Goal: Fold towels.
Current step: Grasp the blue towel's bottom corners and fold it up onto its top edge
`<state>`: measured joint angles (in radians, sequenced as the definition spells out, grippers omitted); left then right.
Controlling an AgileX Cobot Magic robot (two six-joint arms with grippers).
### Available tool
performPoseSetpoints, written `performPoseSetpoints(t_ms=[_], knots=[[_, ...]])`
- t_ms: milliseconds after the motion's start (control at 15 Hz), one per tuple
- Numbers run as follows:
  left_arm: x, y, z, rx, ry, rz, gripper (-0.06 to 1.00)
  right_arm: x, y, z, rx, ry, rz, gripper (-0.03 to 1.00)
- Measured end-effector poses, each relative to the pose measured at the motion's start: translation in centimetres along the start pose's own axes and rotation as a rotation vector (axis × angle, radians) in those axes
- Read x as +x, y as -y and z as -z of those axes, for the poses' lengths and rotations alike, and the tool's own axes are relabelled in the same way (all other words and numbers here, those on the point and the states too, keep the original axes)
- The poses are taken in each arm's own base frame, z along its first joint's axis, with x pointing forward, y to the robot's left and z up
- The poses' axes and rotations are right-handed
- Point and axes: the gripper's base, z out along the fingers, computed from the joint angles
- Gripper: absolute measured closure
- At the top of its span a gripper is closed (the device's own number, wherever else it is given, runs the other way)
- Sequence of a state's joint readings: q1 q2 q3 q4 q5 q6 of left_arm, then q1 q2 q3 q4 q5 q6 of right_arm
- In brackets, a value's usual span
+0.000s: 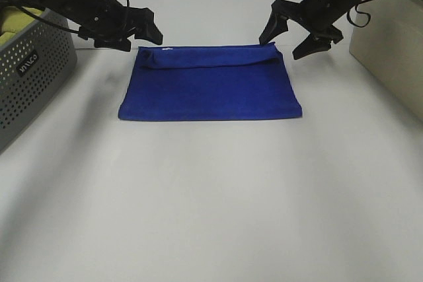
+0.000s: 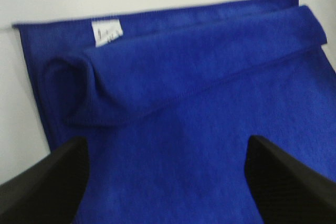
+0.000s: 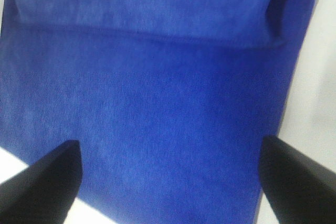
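Holds left claw (image 1: 135, 39) and right claw (image 1: 284, 44) spread apart, empty, above far hem of folded blue towel (image 1: 210, 87) on worktop (image 1: 211, 196).

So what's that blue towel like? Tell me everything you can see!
The towel is royal blue and fuzzy, like plush microfibre. It lies flat on the white table, roughly rectangular. A strip along its far edge is folded back over the top, stitched hem showing, puffy at its left end. A small white tag sits at the far left corner. The left gripper and right gripper hang open by its far corners, not gripping it.
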<state>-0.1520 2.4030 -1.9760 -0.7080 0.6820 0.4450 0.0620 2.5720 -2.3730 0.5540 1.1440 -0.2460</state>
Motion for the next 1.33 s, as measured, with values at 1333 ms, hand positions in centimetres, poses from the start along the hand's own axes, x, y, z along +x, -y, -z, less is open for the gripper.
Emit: performPoseSetpoints(t_ms=[1333], knots=[[8.6, -1.0, -0.9, -0.108, -0.258, 0.272, 0.21, 6.5, 1.5, -1.4, 0.074, -0.2, -0.104, 0.24]])
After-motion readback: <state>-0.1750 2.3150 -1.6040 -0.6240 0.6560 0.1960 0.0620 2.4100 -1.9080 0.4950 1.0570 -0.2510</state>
